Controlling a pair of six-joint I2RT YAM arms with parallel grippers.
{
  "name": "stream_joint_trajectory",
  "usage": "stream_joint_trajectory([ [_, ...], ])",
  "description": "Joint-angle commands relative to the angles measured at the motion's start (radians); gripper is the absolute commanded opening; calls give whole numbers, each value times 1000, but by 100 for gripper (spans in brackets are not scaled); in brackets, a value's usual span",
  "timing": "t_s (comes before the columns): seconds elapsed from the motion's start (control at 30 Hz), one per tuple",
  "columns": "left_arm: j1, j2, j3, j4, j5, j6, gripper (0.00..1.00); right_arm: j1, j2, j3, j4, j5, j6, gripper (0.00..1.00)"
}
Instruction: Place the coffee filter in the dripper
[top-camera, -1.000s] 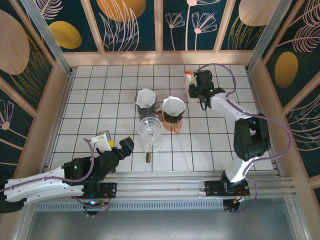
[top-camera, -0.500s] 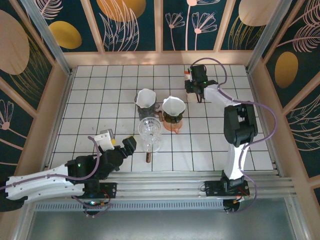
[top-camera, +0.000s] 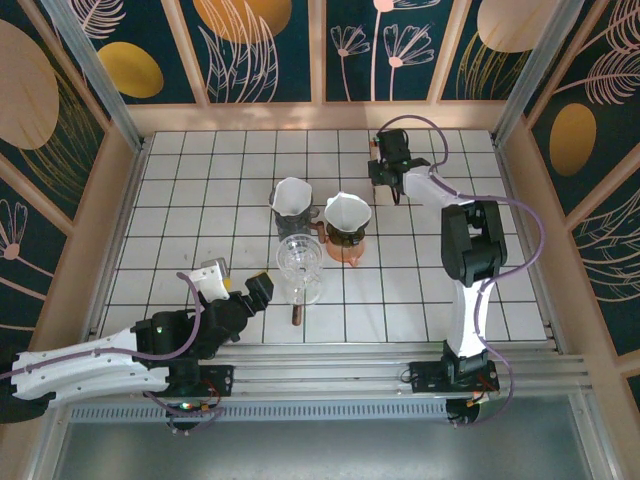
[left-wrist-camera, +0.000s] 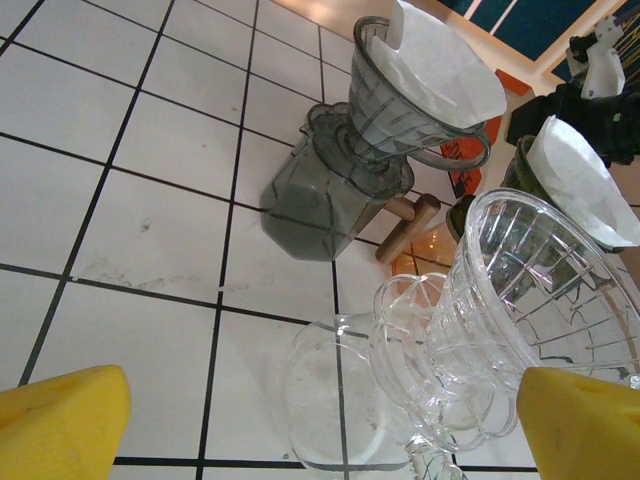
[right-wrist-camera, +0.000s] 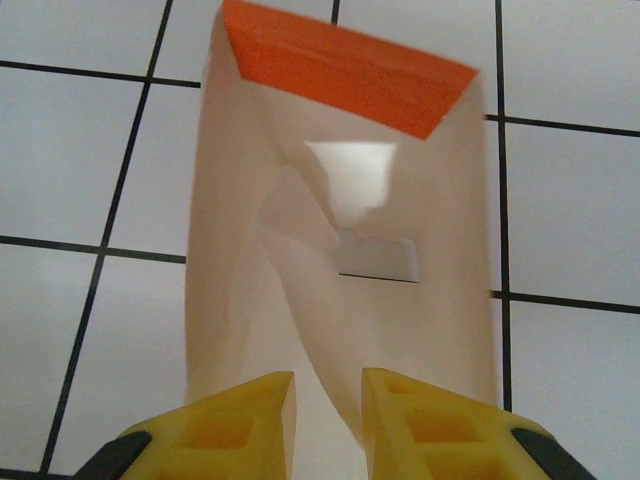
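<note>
A beige pack of coffee filters (right-wrist-camera: 340, 250) with an orange far edge lies flat on the tiles. A raised fold of its top sheet runs down between the yellow fingers of my right gripper (right-wrist-camera: 328, 410), which stand close together and are closing on it. From above, the right gripper (top-camera: 386, 165) is at the far side of the table. A clear glass dripper (top-camera: 300, 262) (left-wrist-camera: 520, 300) stands empty mid-table. My left gripper (top-camera: 255, 292) (left-wrist-camera: 322, 420) is wide open just to the left of it, touching nothing.
A grey dripper (top-camera: 291, 197) (left-wrist-camera: 400, 110) holding a white filter stands behind the glass one. Beside it, another dripper (top-camera: 346, 218) (left-wrist-camera: 575, 175) with a white filter sits on a brown base. The wooden back wall (top-camera: 320, 115) is close behind the right gripper.
The right gripper has shifted a little left and toward the back wall, over the filter pack. The left gripper has edged slightly toward the glass dripper.
</note>
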Motion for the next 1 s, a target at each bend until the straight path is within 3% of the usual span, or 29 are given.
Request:
stream_joint_trajectory([
  [0.0,-5,-2,20,-6,-20,16,99,-5,27,35,-13,25,-22,24],
  [0.3,-5,-11,14,-7,-19,8,99,6,-47,-20,28,60,-21,0],
  [0.6,-5,-29,3,12,-11,25,98,27,-261,-149,27,138,33,0],
  [0.97,-5,-65,-11,29,-6,45,99,117,-657,-370,-11,249,136,0],
])
